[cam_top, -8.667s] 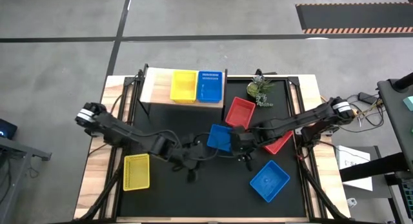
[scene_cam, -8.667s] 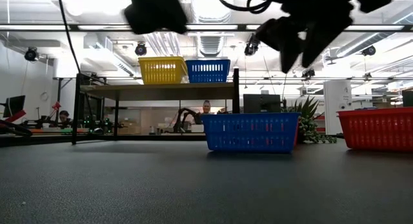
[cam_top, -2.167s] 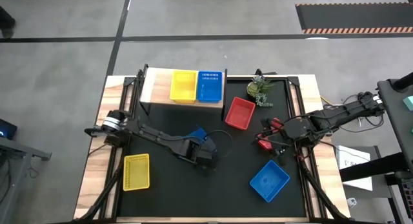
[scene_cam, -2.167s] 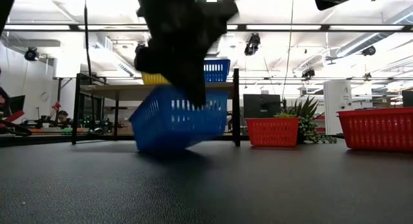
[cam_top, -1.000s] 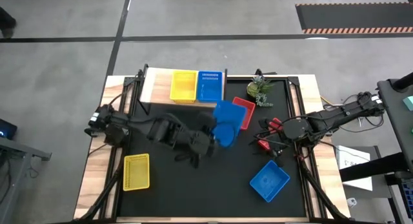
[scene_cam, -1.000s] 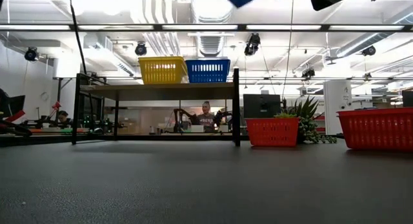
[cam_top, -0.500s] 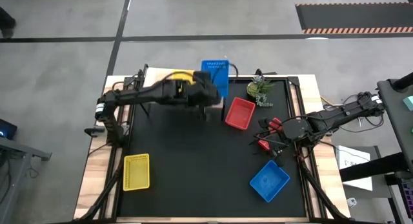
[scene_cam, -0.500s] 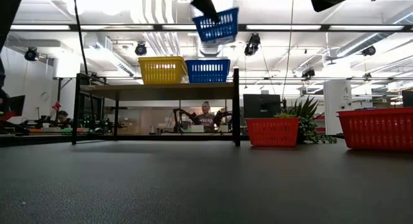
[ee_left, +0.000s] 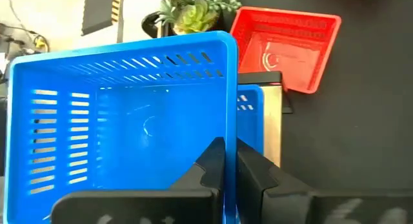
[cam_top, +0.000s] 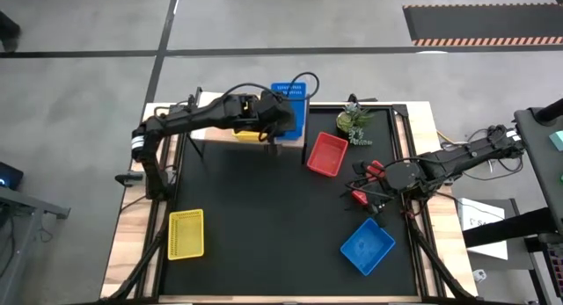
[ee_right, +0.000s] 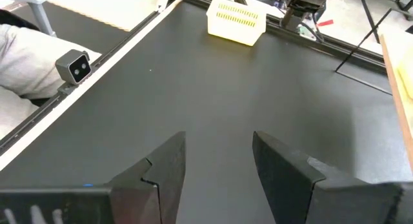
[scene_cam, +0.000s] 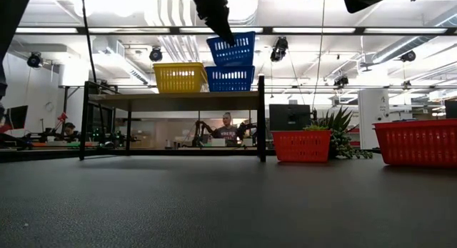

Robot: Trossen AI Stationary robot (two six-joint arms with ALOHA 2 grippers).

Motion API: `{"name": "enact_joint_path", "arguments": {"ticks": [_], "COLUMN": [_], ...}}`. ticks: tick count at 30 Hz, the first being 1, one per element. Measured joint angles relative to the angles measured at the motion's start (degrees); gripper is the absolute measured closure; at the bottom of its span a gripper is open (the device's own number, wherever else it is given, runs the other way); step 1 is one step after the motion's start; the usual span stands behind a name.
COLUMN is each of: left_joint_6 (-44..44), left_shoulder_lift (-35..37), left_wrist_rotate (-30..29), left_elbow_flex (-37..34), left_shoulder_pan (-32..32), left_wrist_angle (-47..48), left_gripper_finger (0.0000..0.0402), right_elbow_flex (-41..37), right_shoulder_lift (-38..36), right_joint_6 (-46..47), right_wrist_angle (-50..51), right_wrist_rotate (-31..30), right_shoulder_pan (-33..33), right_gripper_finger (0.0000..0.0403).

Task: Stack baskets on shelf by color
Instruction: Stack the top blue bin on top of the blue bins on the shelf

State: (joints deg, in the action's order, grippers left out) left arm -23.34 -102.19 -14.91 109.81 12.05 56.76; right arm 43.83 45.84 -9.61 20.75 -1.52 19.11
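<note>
the left gripper [ee_left: 224,161] pinched the near wall of a blue basket [scene_cam: 231,48], holding it tilted just above the blue basket on the shelf [scene_cam: 230,78] so like colours would nest. that arm stretched across the shelf [cam_top: 211,112]. the right gripper [ee_right: 216,162] waited over the table's right side, fingers spread, empty.

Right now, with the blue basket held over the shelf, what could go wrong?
The held blue basket hangs tilted above the shelf's blue basket; released like this, it might not nest squarely. The left hand pinches only one wall, so the basket could swing or slip. It could also nudge the yellow basket alongside.
</note>
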Motion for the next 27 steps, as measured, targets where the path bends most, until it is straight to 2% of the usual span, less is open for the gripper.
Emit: {"name": "enact_joint_path", "arguments": {"ticks": [4, 27], "left_joint_6": [0.39, 0.51], "left_shoulder_lift": [-0.15, -0.15], "left_wrist_rotate": [1.52, 1.81], "left_elbow_flex": [-0.31, -0.73], "left_shoulder_pan": [-0.04, -0.04], "left_wrist_angle": [0.7, 1.26], "left_gripper_finger": [0.0401, 0.0401], "right_elbow_flex": [0.0, 0.0], "right_shoulder_lift": [0.0, 0.0], "right_joint_6": [0.0, 0.18], "right_wrist_angle": [0.04, 0.07], "right_wrist_rotate": [0.0, -0.05], "right_shoulder_pan": [0.0, 0.0], "right_gripper_finger": [0.0232, 0.0232]}}
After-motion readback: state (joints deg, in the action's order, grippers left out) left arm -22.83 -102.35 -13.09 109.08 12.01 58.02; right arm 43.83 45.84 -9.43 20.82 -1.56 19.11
